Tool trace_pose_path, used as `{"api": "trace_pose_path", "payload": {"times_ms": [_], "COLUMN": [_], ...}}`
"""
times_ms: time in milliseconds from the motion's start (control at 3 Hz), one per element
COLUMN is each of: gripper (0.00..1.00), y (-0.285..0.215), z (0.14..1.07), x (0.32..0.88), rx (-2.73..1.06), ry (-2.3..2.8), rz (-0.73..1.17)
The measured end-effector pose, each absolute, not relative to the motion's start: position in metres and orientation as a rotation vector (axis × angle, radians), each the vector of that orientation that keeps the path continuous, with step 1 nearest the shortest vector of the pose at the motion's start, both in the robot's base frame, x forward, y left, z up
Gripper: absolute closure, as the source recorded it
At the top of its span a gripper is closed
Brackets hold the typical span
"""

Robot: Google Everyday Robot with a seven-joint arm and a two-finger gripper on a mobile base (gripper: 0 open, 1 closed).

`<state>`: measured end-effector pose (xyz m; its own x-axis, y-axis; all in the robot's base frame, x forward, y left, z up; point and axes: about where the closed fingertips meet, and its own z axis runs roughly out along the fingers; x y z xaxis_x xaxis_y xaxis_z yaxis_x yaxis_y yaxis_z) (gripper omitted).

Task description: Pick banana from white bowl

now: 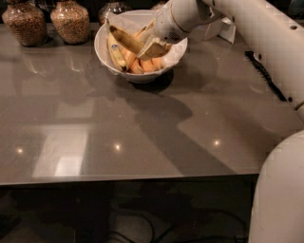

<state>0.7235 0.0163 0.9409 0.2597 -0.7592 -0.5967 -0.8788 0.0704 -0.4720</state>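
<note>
Nearest, well below and to the right of the gripper, the robot's white body (280, 194) fills the lower right corner. The grey bench (142, 142) spreads out ahead of it, glossy, with small spots of light and a pale window-like reflection on it, and the arm's shadow runs across it toward the bowl.

The white arm (259, 35) reaches from the right edge up and to the left, and ends over the right side of the white bowl (118, 71). The gripper (153, 46) is down inside that bowl, on its right half, among the fruit. Whether it is gripping anything cannot be told, since the wrist covers it.

The banana (124, 39) lies just left of the gripper, in the bowl. It is tilted: its lower end meets the gripper and its dark tip points up and away to the left, above the rim. Its skin is yellow with brown bruising. Further left of the gripper, against the bowl's left wall, lies a shorter yellow banana (114, 53). Just below the gripper sit orange-coloured pieces (145, 65). Crinkled white paper (128, 21) lines the bowl behind the gripper.

Farthest back, well to the gripper's left, stand two round jars (26, 21) (71, 20) of brown grain, with a third jar (113, 7) beyond the bowl. To the gripper's right, behind the arm, are white objects (223, 29), partly hidden.
</note>
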Motion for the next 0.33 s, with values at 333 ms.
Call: {"api": "trace_pose_path", "payload": {"times_ms": [333], "gripper": [1.0], "y": [-0.0067], "z": [0.9557], "x": [0.6984], "rx": [-1.698], "ry": [1.525], "rz": [0.234]}}
